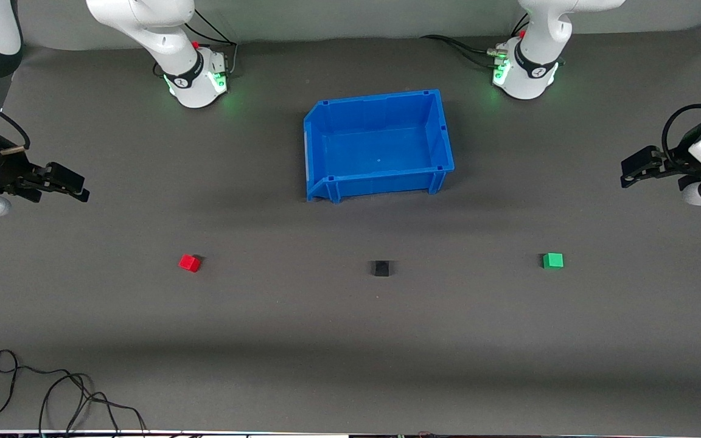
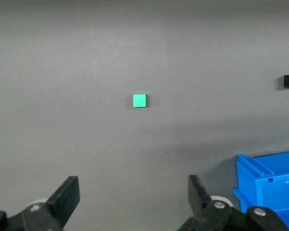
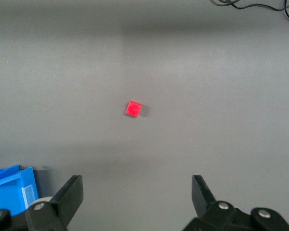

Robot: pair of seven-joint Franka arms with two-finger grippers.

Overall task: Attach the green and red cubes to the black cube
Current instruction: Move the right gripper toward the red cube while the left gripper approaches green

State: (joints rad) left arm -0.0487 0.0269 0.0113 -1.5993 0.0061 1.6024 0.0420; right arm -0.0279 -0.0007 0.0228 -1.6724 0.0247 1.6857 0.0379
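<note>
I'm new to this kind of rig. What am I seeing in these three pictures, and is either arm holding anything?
Two robot arms work at one grey table. The wide picture is shot from a high camera facing them; the other two come from cameras on each arm's wrist, looking down past its black fingers.

On the table lie a red cube, a black cube and a green cube in a row, all apart. A blue bin stands farther from the front camera than the black cube. A loose black cable lies near the front edge.

The left gripper hangs open above the green cube's end of the table, the right gripper open above the red cube's end. Neither holds anything.
</note>
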